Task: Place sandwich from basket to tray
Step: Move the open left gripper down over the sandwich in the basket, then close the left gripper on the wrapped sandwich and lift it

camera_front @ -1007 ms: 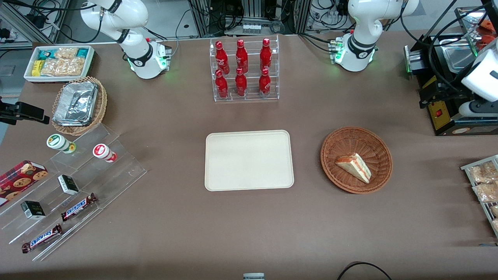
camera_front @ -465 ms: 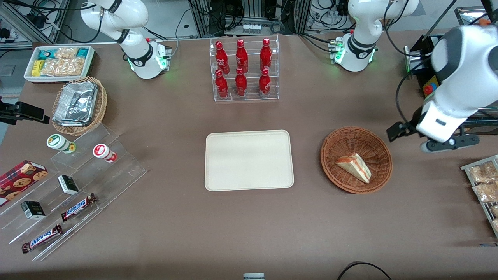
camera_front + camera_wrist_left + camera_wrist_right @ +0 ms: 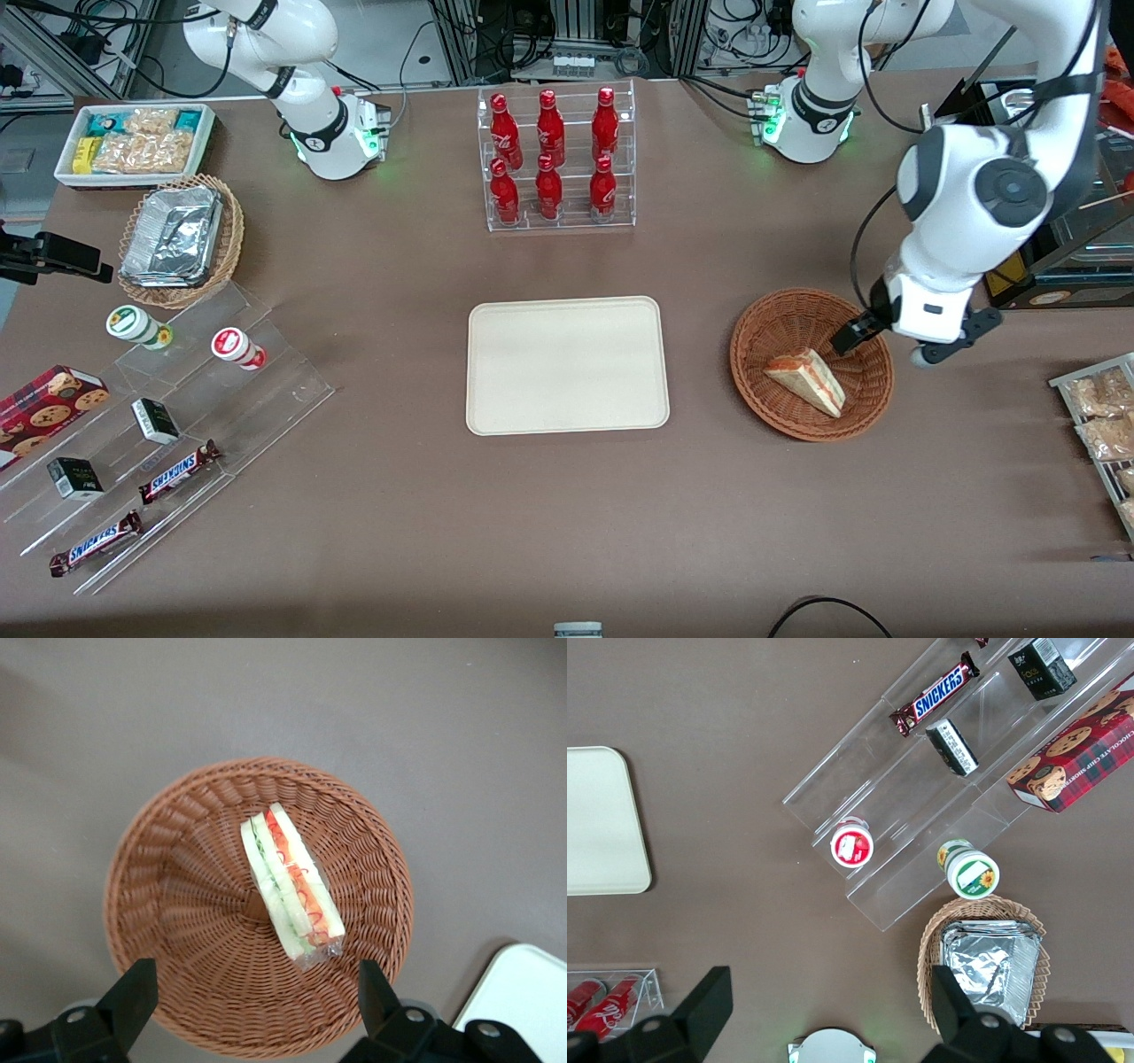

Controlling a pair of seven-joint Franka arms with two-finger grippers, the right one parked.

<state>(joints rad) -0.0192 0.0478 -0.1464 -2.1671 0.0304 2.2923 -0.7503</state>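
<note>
Brown tabletop fills the front view; right of centre my target, the sandwich, lies on its side inside the basket. My gripper hangs over the basket's right rim, fingers spread wide, gripping nothing. At frame centre sits the tray.

Below the gripper lie one sandwich in one basket, with one tray, six red bottles and two Snickers bars farther off.
</note>
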